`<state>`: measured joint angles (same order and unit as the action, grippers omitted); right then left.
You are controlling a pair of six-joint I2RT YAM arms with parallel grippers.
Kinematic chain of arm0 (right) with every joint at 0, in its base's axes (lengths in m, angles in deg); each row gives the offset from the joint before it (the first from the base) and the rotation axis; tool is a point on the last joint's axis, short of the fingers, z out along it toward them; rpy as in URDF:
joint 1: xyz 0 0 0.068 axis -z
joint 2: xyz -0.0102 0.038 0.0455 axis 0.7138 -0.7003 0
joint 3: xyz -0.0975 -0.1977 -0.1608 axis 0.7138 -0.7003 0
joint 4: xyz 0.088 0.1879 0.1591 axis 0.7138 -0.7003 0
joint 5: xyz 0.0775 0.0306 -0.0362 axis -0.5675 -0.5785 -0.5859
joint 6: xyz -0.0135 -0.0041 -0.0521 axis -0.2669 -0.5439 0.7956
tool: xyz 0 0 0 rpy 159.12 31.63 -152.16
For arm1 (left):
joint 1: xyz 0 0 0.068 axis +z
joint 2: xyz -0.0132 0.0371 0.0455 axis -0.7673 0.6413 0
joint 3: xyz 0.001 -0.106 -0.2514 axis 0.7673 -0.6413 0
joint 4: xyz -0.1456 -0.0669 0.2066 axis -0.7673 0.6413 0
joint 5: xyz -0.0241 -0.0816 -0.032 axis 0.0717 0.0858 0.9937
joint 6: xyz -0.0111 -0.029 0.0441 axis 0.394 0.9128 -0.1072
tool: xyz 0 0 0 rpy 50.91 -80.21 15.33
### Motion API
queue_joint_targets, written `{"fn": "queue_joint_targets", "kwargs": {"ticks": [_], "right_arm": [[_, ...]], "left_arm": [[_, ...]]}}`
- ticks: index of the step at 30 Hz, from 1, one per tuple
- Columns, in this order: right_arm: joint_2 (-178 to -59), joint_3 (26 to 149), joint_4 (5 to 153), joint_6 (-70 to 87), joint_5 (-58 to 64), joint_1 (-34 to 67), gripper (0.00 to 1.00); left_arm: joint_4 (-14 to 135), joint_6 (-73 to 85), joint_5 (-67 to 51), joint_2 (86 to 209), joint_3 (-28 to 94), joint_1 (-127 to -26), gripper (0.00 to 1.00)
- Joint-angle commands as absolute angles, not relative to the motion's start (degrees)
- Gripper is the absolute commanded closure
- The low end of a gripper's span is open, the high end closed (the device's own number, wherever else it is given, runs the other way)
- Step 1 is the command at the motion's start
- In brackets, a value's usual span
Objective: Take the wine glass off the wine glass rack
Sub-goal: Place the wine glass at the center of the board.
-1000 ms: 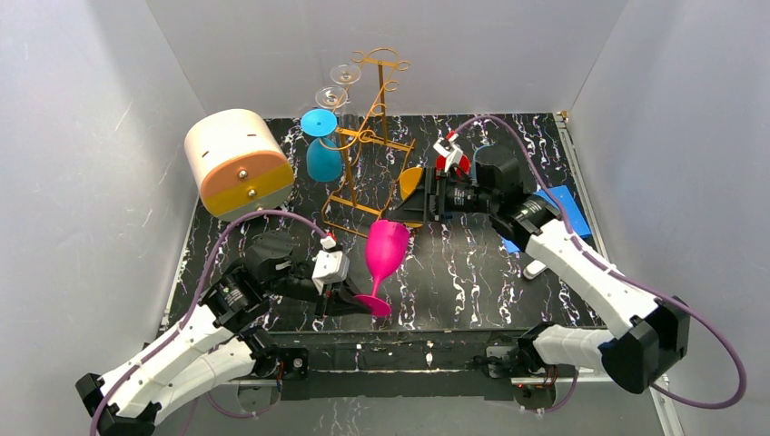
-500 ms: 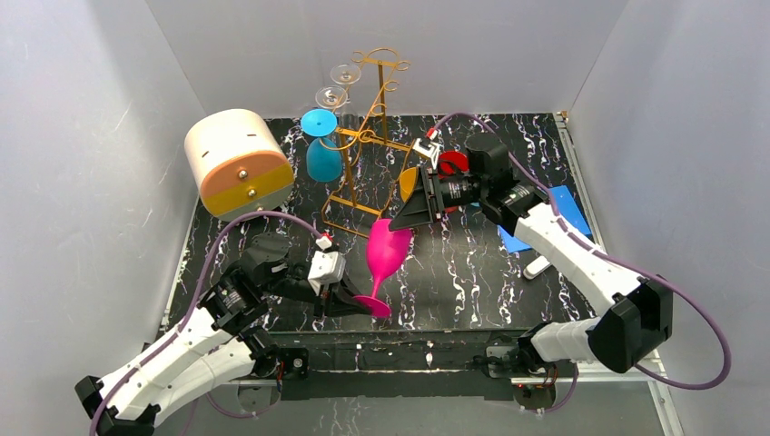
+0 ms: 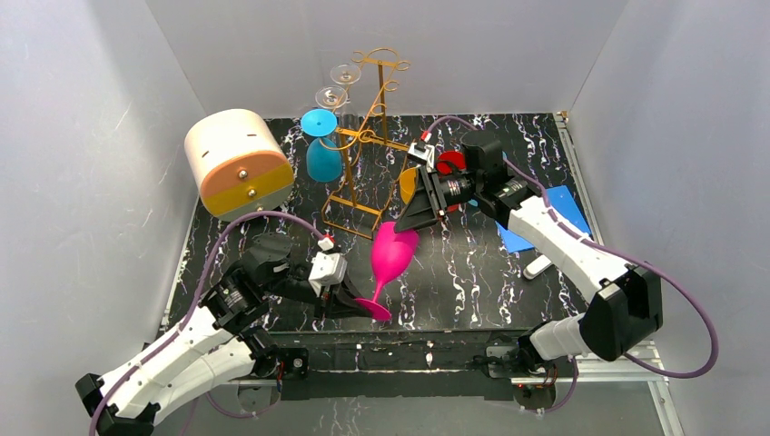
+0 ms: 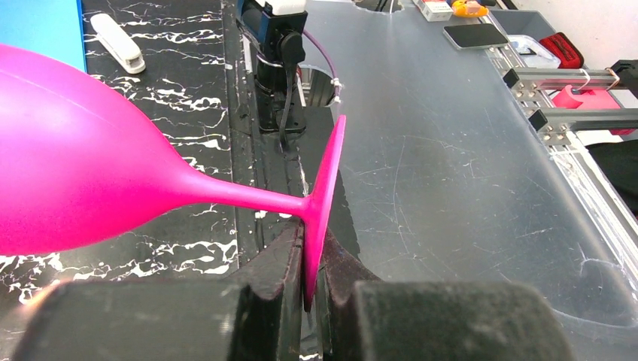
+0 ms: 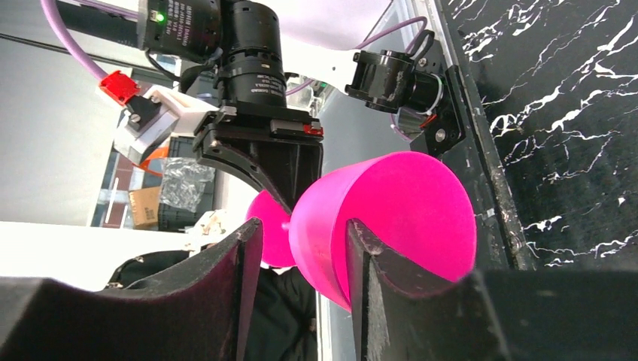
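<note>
**A:** Where's the pink wine glass [image 3: 392, 259] now?

**B:** Off the wine glass rack [image 3: 363, 173]. It hangs in the air between the two arms, just in front of the rack's wire base. It's tilted, with the bowl up and toward the rack and the foot down toward the near edge of the surface [image 3: 472, 272].

**A:** What's holding it?

**B:** The left fingers [image 4: 278, 256]. They're closed narrow on the edge of the foot, with the disc sandwiched flat between them. It's a thin hold far from the bowl's weight, which I'd say is why the glass leans.

**A:** And the right fingers [image 5: 233, 278]?

**B:** They're about halfway apart at the mouth of the bowl, with its wall between them. One finger looks to be outside the bowl and the other across its rim, but the wrist view is too close for me to be sure. I see a sliver of gap on one side, so I wouldn't call it a grip yet.

**A:** Why bring in a second arm?

**B:** I'd guess it's a handover, or a steadying hold. A pinch on the foot alone can't easily stand the glass upright.

**A:** What could go wrong?

**B:** The bowl is smooth and curved, so the fingers could skid off it. If the foot is let go too soon, the glass could swing. A blue glass [image 3: 322, 145] hangs on the rack just behind.
</note>
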<state>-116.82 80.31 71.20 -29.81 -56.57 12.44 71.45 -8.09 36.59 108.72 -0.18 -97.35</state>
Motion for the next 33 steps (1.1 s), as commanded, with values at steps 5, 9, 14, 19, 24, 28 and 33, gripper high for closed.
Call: {"fn": "queue_joint_targets", "kwargs": {"ticks": [5,9,14,19,24,28,33], "right_arm": [[-117.7,83.1,75.4,-33.7,-62.6,13.7,0.58],[-117.8,83.0,75.5,-34.0,-64.2,13.7,0.70],[-117.8,82.1,76.0,-34.6,-64.9,13.7,0.77],[-117.7,81.6,78.8,-36.2,-65.4,13.7,0.88],[-117.4,81.7,81.2,-36.3,-65.8,13.7,0.99],[-117.5,81.5,80.9,-36.3,-66.0,13.7,0.90],[-117.7,81.3,81.0,-36.5,-67.6,13.7,0.68]], "left_arm": [[71.7,-7.8,37.3,108.9,1.1,-97.5,1.00],[71.7,-7.7,36.6,108.9,1.3,-97.5,1.00],[71.9,-8.0,35.9,108.9,1.7,-97.5,1.00],[71.9,-8.6,35.3,108.9,1.4,-97.5,1.00],[72.0,-8.8,35.0,108.7,1.1,-97.5,1.00],[71.9,-8.9,34.9,108.1,1.0,-97.5,1.00],[72.3,-9.6,34.6,107.1,0.7,-97.5,1.00]]}}
